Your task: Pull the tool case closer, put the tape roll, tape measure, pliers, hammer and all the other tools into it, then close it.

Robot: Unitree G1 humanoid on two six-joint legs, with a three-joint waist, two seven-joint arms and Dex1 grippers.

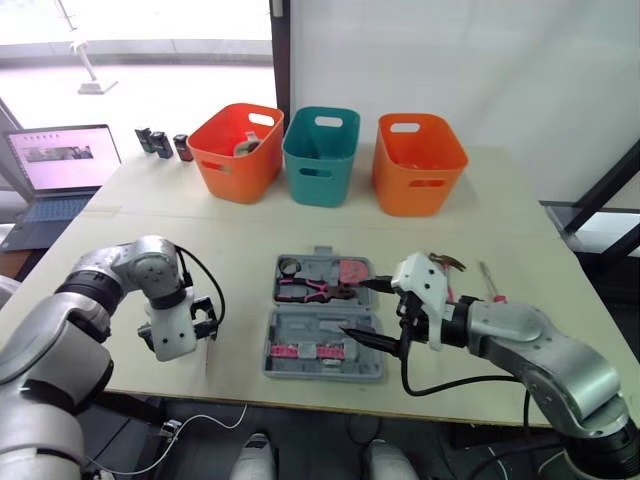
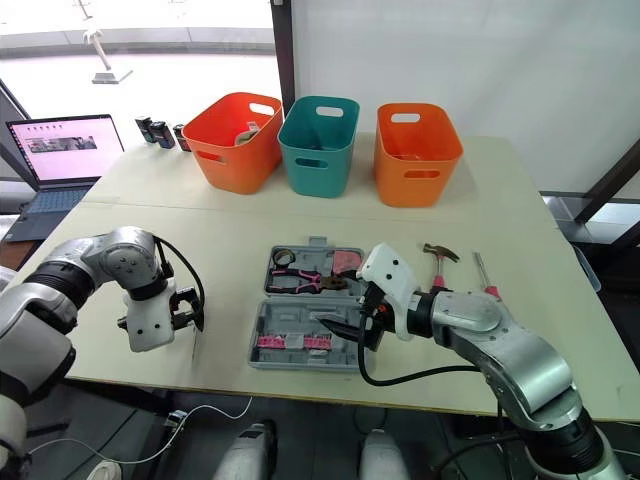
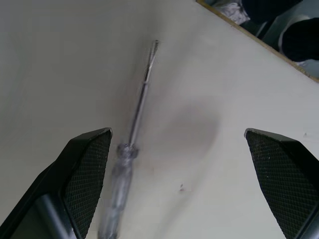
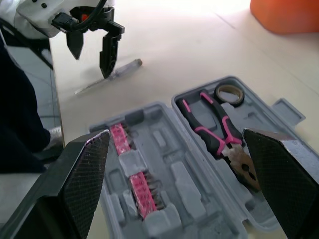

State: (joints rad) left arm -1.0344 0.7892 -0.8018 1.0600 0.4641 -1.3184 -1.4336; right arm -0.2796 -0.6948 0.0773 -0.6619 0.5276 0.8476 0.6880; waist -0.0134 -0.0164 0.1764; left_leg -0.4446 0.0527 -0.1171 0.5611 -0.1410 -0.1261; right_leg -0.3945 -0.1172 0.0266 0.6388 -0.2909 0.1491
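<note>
Nearest: left gripper [image 3: 178,133], fingers spread wide, over a screwdriver [image 3: 132,149] on the table [image 1: 240,230]. Right gripper [image 1: 368,312] likewise unclenched, over the open case [image 1: 325,335]. Inside: pliers [image 1: 310,290], tape roll [image 1: 289,266]. Right of it: hammer [image 1: 447,263], 2nd screwdriver [image 1: 490,285].

We can read no text, label, brand or number anywhere here. The laptop [image 1: 62,155] at about ten o'clock has a lit screen with a dark strip across it, but we cannot make out any words there. The open tool case [image 1: 300,325] carries no marking that we can read.
</note>
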